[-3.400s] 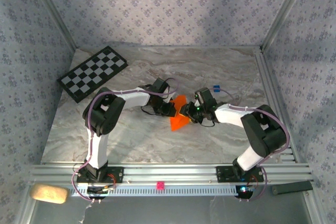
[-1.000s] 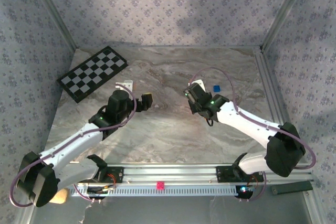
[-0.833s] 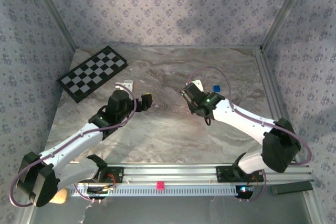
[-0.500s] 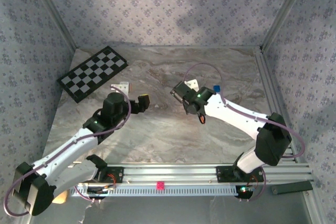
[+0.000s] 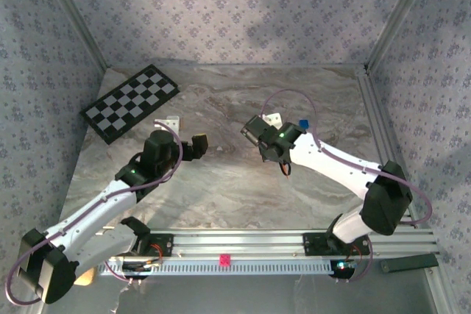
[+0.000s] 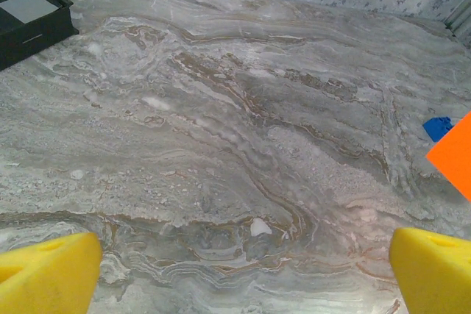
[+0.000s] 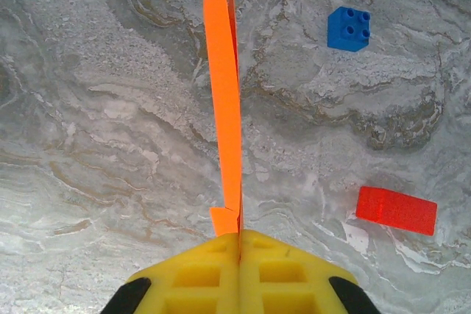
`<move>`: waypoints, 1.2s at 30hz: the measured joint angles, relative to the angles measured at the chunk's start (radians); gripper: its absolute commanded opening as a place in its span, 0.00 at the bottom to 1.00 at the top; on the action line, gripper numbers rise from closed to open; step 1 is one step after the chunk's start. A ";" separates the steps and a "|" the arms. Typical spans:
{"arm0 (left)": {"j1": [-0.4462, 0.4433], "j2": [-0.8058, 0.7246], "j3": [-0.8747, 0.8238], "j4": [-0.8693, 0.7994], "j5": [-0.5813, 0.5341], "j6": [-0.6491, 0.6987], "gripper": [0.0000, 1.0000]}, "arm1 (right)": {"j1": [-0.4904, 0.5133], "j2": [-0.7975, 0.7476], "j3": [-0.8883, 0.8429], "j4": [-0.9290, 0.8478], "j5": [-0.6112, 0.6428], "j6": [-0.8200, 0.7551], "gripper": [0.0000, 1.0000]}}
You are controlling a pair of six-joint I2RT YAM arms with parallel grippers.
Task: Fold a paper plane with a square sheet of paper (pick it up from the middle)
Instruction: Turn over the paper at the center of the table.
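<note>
From above, your left arm reaches in from the near-left corner, and its left end effector (image 5: pixel 199 143) hangs over the middle-left of the marble bench (image 5: pixel 221 196), jaws spread. The right arm crosses from the right, and its right end effector (image 5: pixel 281 156) points down over the centre. A small orange-red sliver shows just under it, but you cannot tell from here whether that is the paper. A blue brick (image 5: pixel 302 124) lies just beyond that arm. The checkerboard (image 5: pixel 130 102) sits at the far-left corner, well apart from both.

At your left wrist, the two yellow fingertips (image 6: pixel 45 271) stand wide apart at the bottom corners with nothing between them, released. A patch of the folded orange paper (image 6: pixel 452 154) cuts in at the right edge, near the blue brick. A corner of the checkerboard shows top left.

At your right wrist, the yellow fingers (image 7: pixel 199 273) are clenched on the folded orange paper, pinching its near end. You see it edge-on, a slim upright strip running away from the fingers above the bench. The blue brick lies to its right, further off, and a red brick (image 7: pixel 396 209) lies on the bench nearer, also right of it and apart from it.
</note>
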 measured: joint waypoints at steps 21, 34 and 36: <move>0.178 -0.060 -0.034 -0.132 -0.041 -0.151 0.93 | 0.079 0.423 0.236 -0.035 0.170 -0.160 0.07; 0.233 -0.094 -0.042 -0.170 -0.007 -0.159 0.86 | 0.173 0.560 0.274 0.119 -0.011 -0.155 0.41; 0.237 -0.075 -0.036 -0.174 0.016 -0.152 0.82 | 0.163 0.520 0.232 0.191 -0.091 -0.152 0.48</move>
